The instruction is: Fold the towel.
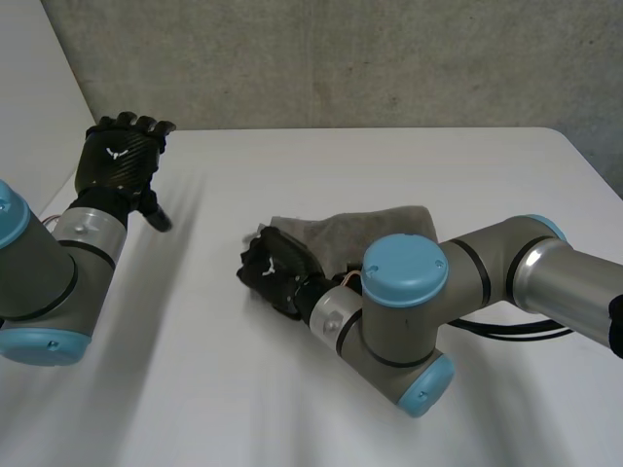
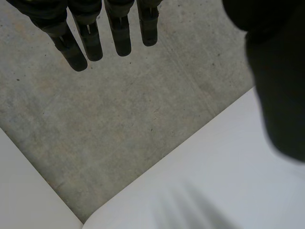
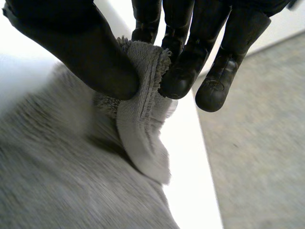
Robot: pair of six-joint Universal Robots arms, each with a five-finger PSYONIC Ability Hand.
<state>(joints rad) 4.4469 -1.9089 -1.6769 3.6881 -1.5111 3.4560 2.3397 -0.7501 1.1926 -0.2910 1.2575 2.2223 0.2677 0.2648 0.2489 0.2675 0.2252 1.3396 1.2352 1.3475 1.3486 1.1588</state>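
Right hand [image 3: 83, 52]: you are clamping a hemmed edge of the towel [image 3: 143, 124] between the thumb and the fingers [image 3: 183, 71]. The cloth is bunching up out of the pinch, and a loose flap is hanging below it. It looks to be at or close to a corner, though you cannot tell which.

In the head view the right hand [image 1: 277, 268] is sitting at the left end of the towel [image 1: 375, 224], about mid-table. The right arm [image 1: 409, 302] is coming in from the right and covering the towel's near side.

Left hand [image 1: 122, 156]: you are holding it raised at the far left of the table [image 1: 389, 156], well apart from the towel. Its fingers [image 2: 121, 33] are straight and spread, gripping nothing, and are pointing past the table edge [image 2: 228, 181] toward the concrete floor [image 2: 119, 119].

Towel: grey terry, lying rumpled rather than flat.

- **Handling (judgement):** it is likely light, soft and limp. It will be sagging and trailing behind whatever point you lift, and it will not be holding a crease on its own.
- **Grip:** the pile should give good purchase, so slipping is a small worry, and nothing here is fragile.
- **Where to take hold:** the hem at the corners. A mid-edge pinch will be letting the ends droop. A second hold at the neighbouring corner would be keeping that edge taut.
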